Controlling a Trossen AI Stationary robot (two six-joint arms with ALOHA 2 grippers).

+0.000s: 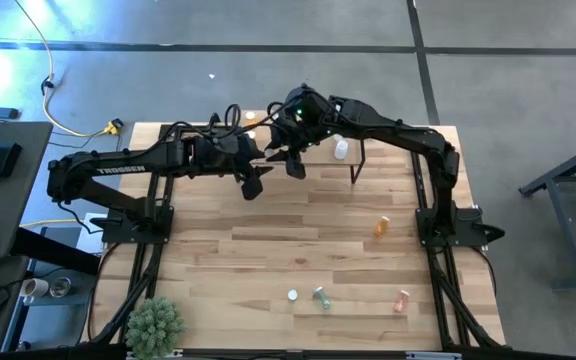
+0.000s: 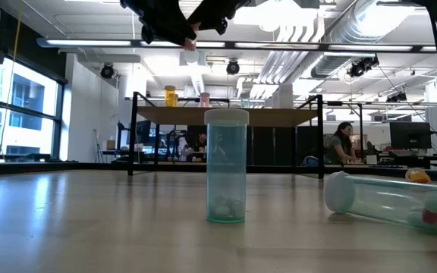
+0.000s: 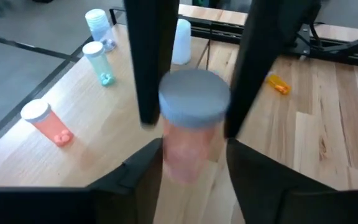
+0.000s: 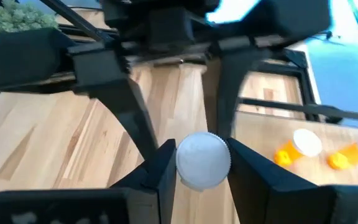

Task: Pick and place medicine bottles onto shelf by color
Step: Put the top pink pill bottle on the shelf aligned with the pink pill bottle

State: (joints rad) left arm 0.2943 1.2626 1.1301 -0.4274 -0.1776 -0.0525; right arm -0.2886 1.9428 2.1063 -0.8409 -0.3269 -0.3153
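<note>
Wrist views are showing both grippers meeting on one pink bottle point(image 3: 191, 134): right gripper point(image 4: 202, 163) is clamping its white cap, left gripper point(image 3: 190, 155) is bracketing the body, part-open. In the high view's upper centre, the arms are hiding it.

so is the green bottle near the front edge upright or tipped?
Upright: the green bottle stands on its base, cap on top; the bottle beside it lies tipped.

A pink bottle point(image 3: 188, 134) with a white cap hangs in the air at the far middle. Other medicine bottles stand on the shelf point(image 3: 114, 112); an orange one point(image 1: 381, 227), a green one point(image 1: 320, 297) and a pink one point(image 1: 401, 300) lie nearer right.
</note>
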